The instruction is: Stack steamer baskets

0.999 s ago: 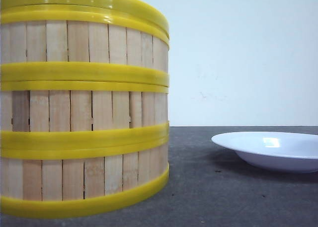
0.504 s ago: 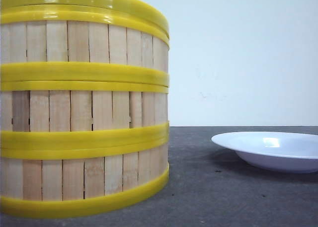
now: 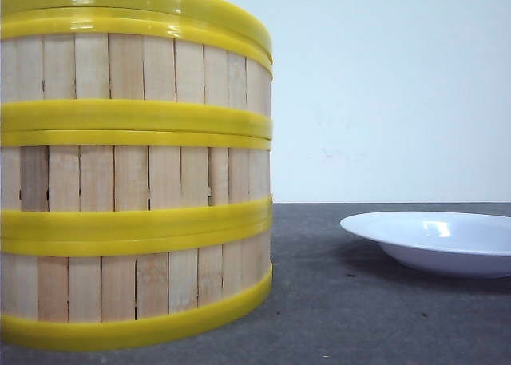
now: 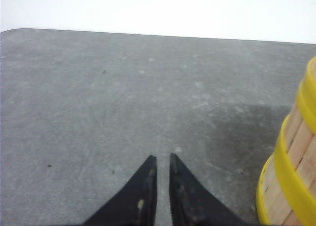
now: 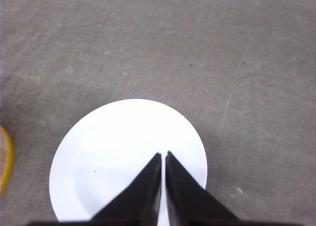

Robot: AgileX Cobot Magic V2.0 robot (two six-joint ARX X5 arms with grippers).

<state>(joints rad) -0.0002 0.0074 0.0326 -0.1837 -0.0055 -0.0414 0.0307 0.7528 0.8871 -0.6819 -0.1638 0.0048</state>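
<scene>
Your steamer baskets (image 3: 136,181) sit stacked upright on table (image 3: 359,317), axis vertical, left of plate (image 3: 435,241). Stack's just beside L gripper (image 4: 163,159), jaws nearly closed, empty. R gripper (image 5: 163,157) same, hovering over plate.

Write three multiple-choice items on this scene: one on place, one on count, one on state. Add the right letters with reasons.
1. In the front view, the plate lies where from the baskets?
A. right
B. on top
C. left
2. How many baskets are stacked?
A. one
B. three
C. five
3. The right hand is:
A. shut, empty
B. holding the plate
C. wide open

Key: 1 A, the plate sits on the table at the right; 2 B, three slatted tiers show; 3 A, its tips nearly meet above the plate, gripping nothing.
</scene>
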